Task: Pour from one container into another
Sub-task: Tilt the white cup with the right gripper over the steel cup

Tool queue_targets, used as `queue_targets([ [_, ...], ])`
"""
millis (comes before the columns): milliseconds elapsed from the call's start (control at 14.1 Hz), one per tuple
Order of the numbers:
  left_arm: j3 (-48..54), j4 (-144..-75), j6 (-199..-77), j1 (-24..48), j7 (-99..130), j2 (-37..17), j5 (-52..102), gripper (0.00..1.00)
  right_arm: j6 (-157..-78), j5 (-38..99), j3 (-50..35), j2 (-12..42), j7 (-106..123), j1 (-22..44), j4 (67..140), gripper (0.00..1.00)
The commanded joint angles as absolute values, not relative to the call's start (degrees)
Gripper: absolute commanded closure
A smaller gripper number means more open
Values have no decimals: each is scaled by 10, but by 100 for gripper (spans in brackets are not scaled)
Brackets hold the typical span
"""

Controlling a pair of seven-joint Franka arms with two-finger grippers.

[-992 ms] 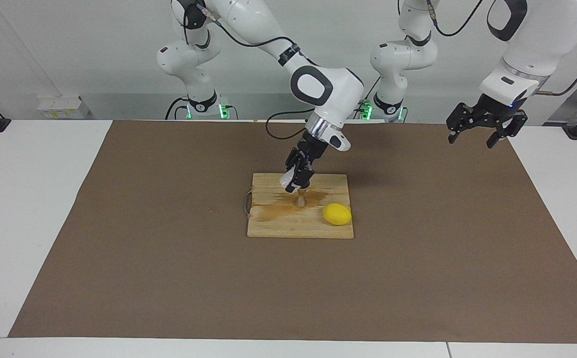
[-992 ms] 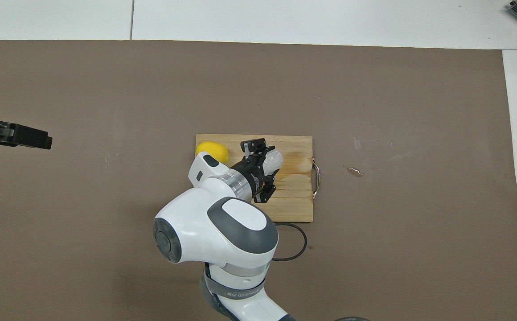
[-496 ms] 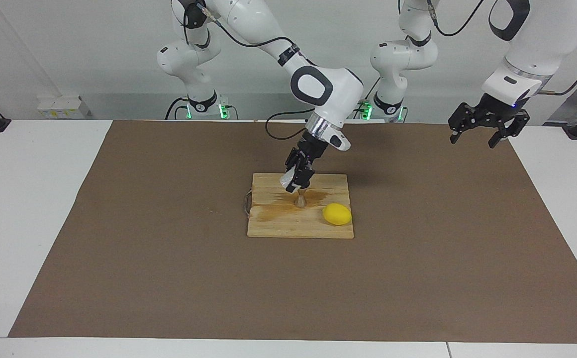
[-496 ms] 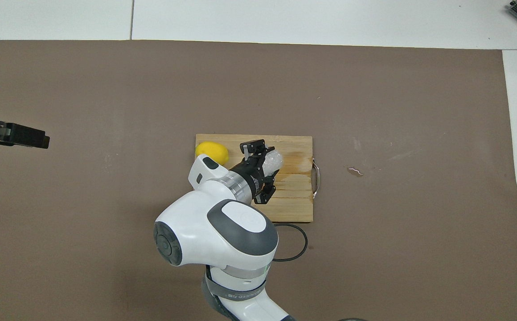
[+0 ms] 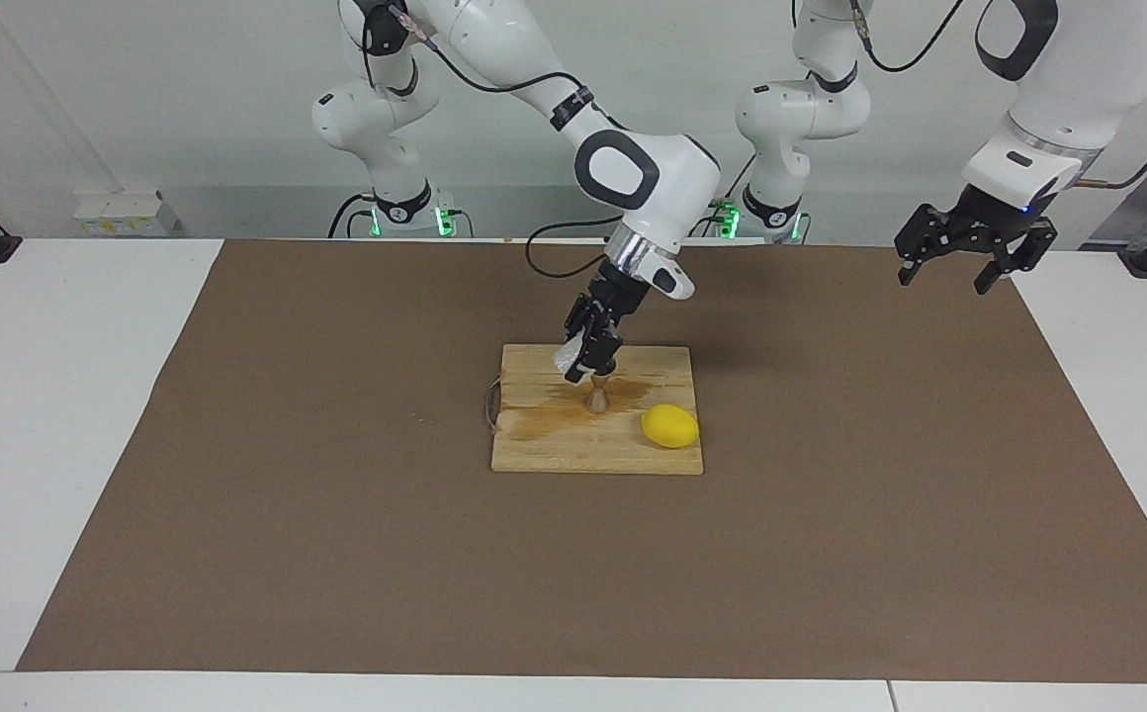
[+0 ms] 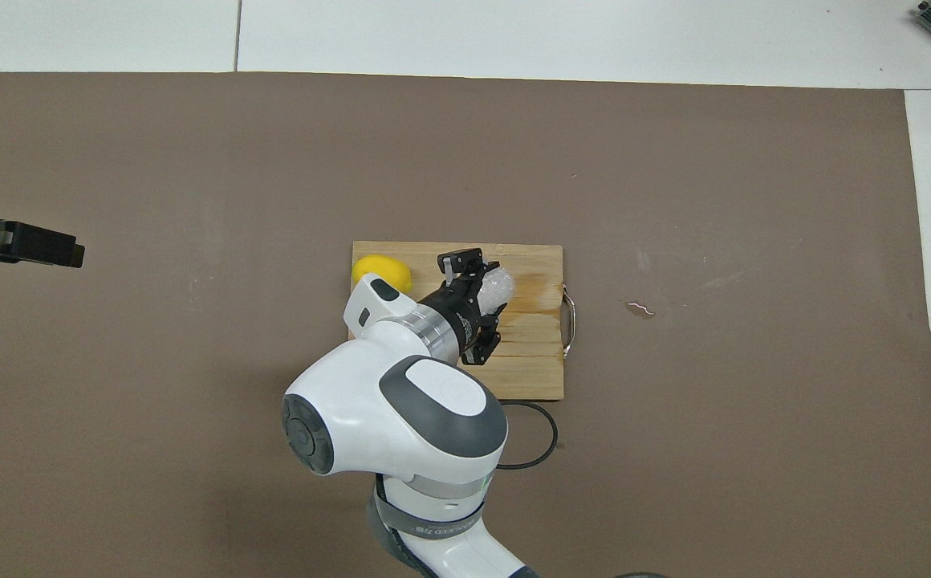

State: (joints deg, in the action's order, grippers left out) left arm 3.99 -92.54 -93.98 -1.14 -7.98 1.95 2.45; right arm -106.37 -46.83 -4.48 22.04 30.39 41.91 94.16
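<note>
My right gripper (image 5: 585, 358) is shut on the translucent whitish cup (image 5: 570, 359), held tilted just above the small metal jigger (image 5: 595, 399). The jigger stands upright on the wooden board (image 5: 554, 453). In the overhead view the cup (image 6: 498, 286) shows past the right gripper (image 6: 483, 299), which hides the jigger. My left gripper (image 5: 969, 265) hangs open and holds nothing, over the mat at the left arm's end of the table. Only its tip (image 6: 40, 245) enters the overhead view.
A yellow lemon (image 5: 670, 426) lies on the board beside the jigger, toward the left arm's end. A wet stain (image 5: 539, 422) darkens the board. A metal handle (image 6: 568, 315) sits on the board's edge toward the right arm's end. A black cable loop (image 6: 544, 440) hangs from the right arm.
The right gripper has stayed with the tilted cup over the jigger. The left gripper has drifted a little toward its own end of the table.
</note>
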Motion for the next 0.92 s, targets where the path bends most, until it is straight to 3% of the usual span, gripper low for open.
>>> queue_targets([
  [0,28,-936,-944,-5,-92,33,26,0,-1078,-440,-49,197,293,403,962,100],
  [851,28,-935,-950,-5,-89,33,26,0,-1113,-292,-49,173,298,353,963,100],
])
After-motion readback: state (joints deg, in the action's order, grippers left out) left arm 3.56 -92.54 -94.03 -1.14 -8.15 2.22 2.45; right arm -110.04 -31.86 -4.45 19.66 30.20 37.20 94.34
